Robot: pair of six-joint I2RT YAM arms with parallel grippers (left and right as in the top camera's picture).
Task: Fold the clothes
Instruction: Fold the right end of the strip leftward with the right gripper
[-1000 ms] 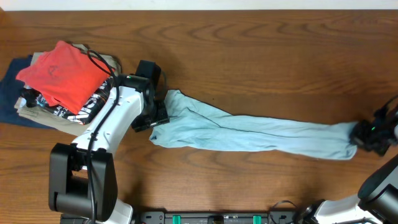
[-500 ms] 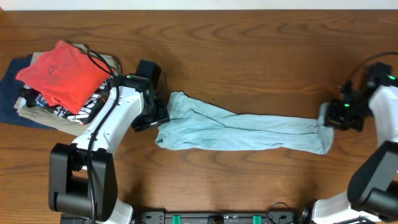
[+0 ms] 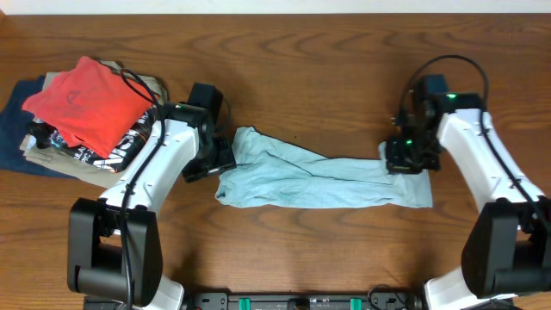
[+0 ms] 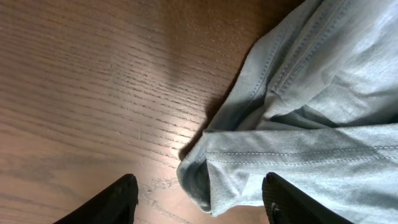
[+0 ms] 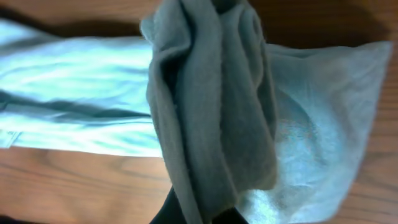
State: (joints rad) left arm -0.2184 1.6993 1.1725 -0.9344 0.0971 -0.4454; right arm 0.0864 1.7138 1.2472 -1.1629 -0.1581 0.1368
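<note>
Light blue pants point(image 3: 318, 179) lie stretched across the table's middle. My right gripper point(image 3: 403, 157) is shut on the leg ends and holds them folded back over the pants; the bunched cloth point(image 5: 211, 118) hangs in front of its fingers in the right wrist view. My left gripper point(image 3: 217, 159) is open at the waistband end point(image 4: 261, 155), its fingers either side of the waistband corner, low over the table.
A pile of folded clothes with a red shirt point(image 3: 86, 99) on top sits at the left, over dark blue and patterned garments point(image 3: 21, 138). Bare wooden table point(image 3: 344, 69) surrounds the pants.
My right gripper has carried the leg ends far to the left, from the table's right edge to over the pants, doubling the legs back. The left gripper has stayed in place.
</note>
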